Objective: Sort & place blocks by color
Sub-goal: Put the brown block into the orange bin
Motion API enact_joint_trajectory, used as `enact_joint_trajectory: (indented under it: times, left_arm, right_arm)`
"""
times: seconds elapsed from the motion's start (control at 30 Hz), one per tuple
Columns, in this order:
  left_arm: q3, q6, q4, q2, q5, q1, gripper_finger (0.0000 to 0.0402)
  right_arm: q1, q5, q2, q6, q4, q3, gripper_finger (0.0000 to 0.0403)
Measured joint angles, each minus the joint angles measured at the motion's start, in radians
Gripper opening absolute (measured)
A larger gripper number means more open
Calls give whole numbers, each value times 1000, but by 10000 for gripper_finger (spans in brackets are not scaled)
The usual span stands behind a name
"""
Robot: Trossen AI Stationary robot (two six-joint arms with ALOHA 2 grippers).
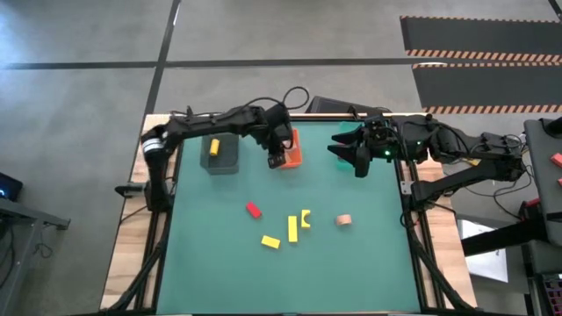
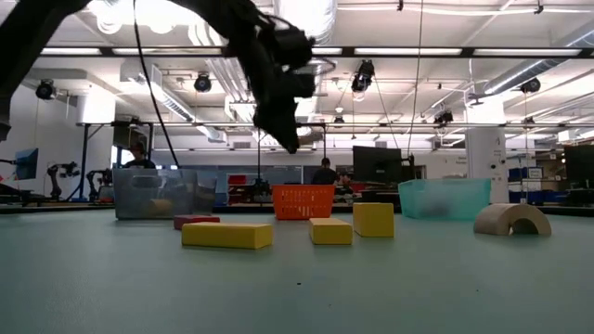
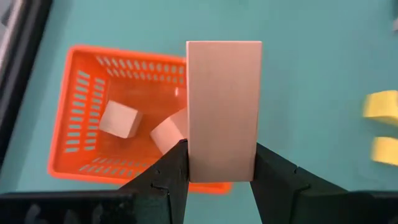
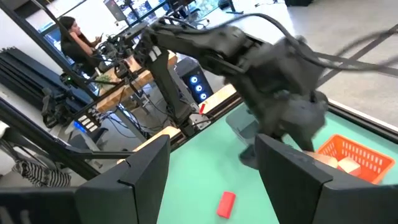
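Observation:
My left gripper (image 3: 221,168) is shut on a pale tan bar block (image 3: 224,106) and hovers over the near rim of the orange tray (image 3: 81,106), which holds two tan blocks (image 3: 118,119). In the high view this gripper (image 1: 277,159) is beside the orange tray (image 1: 293,147). My right gripper (image 4: 211,168) is open and touches nothing; it waits above the teal tray (image 1: 341,146). On the table lie a red block (image 1: 254,210), three yellow blocks (image 1: 292,228) and a tan arch block (image 1: 343,219). One yellow block (image 1: 213,147) lies in the dark grey tray (image 1: 224,159). My left gripper pinches the tan bar between its two fingers, one on each long side, at the end nearest the wrist (image 3: 221,165). The fingers (image 3: 171,171) come from above, pointing down. The rest of the bar sticks out past the fingertips, lifted clear above the tray's rim.
The three trays stand in a row along the far edge: dark grey (image 2: 155,193), orange (image 2: 303,200), teal (image 2: 444,197). The loose blocks cluster mid-table (image 2: 227,235), with bare green mat toward the near edge. People show in the room beyond the table.

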Motion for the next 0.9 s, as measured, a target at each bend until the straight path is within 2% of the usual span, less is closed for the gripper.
enact_joint_trajectory:
  times: [0.27,0.37,0.73,0.9]
  left_arm:
    - [-2,-5,25,99,-56,30,123]
    - [-5,-19,42,111,-88,34,123]
    - [-23,-23,76,117,-108,38,125]
    - [-23,-23,77,117,-150,38,148]
  right_arm:
    - [0,2,2,15,-1,-10,224]
    - [0,3,2,15,-1,-14,224]
    - [0,26,2,15,-1,-23,224]
    - [0,27,2,15,-1,-23,224]
